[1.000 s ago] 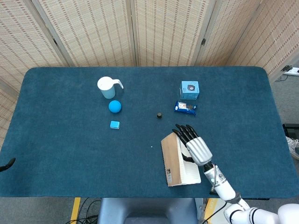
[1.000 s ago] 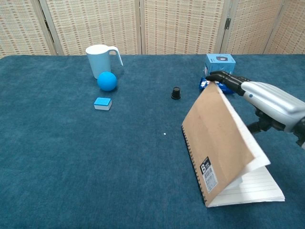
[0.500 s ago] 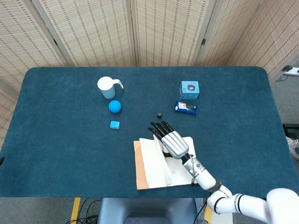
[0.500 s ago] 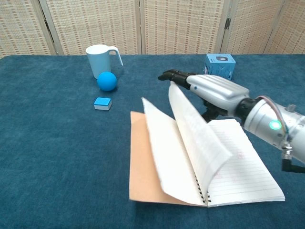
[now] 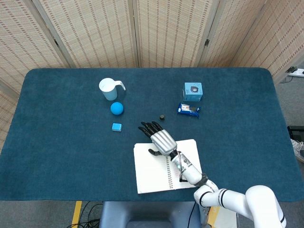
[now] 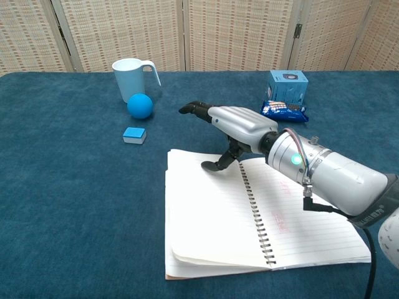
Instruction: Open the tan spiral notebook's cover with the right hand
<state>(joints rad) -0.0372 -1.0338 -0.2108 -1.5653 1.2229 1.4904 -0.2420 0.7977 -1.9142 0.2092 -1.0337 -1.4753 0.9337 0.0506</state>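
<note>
Now, notebook: the tan spiral notebook [image 6: 249,218] lies spread flat on the dark blue cloth table [image 5: 57,156], lined white pages up, at the 6 o'clock edge in head view.
Right hand: the silver right hand [image 6: 230,128] hovers over the notebook's 12 o'clock edge, fingers spread, thumb hanging down, holding nothing.
Left hand: not visible.
Beyond the fingertips: small black cap [image 5: 162,117], blue ball [image 6: 140,106], white plastic jug [image 6: 131,77].

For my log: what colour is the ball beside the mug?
Blue; the ball shows best in the chest view.
</note>
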